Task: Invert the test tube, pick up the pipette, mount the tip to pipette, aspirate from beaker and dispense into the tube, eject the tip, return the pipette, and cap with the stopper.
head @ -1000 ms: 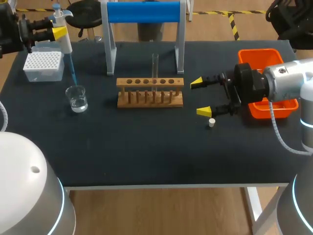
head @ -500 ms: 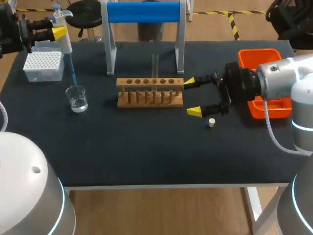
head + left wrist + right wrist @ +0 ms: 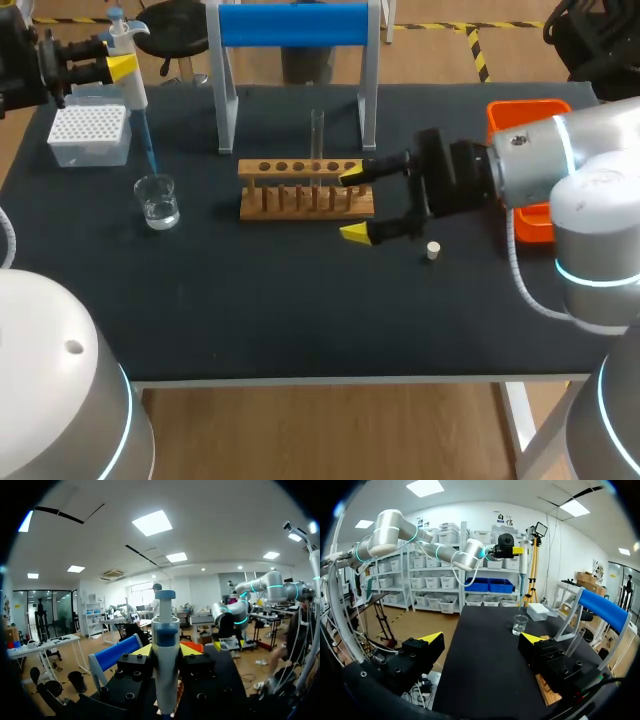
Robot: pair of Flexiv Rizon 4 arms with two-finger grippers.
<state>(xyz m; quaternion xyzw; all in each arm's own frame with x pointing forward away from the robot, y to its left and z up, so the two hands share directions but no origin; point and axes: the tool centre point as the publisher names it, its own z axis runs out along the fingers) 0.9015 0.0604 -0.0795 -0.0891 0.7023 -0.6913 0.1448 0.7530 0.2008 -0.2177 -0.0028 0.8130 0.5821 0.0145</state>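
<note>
My right gripper is spread wide and pinches nothing. Seen from above it lies level and points toward 9 o'clock. One finger is over the right end of the wooden rack and the other is just in front of it.

The test tube stands upright in the rack, its long axis vertical, near my right fingertips at about 11 o'clock. In the right wrist view it shows just past the finger on the rack side. I judge the next move turns on this: my fingers lie flat while the tube stands, so they would close across its length. The right arm is by far the nearer one.

My left gripper is well apart, off at 10 o'clock, pinching the pipette upright. The pipette's blue tip points down toward 6 o'clock and ends at the mouth of the beaker. I cannot tell whether it dips in.

The beaker holds a little clear liquid. I cannot tell whether the tube holds anything. The rack has six holes, and only one is filled. The tip box, at 11 o'clock from the beaker, shows rows of tips. The orange bin sits behind my right arm, which hides what is in it. The stopper lies on the table, near my right gripper at 4 o'clock.
</note>
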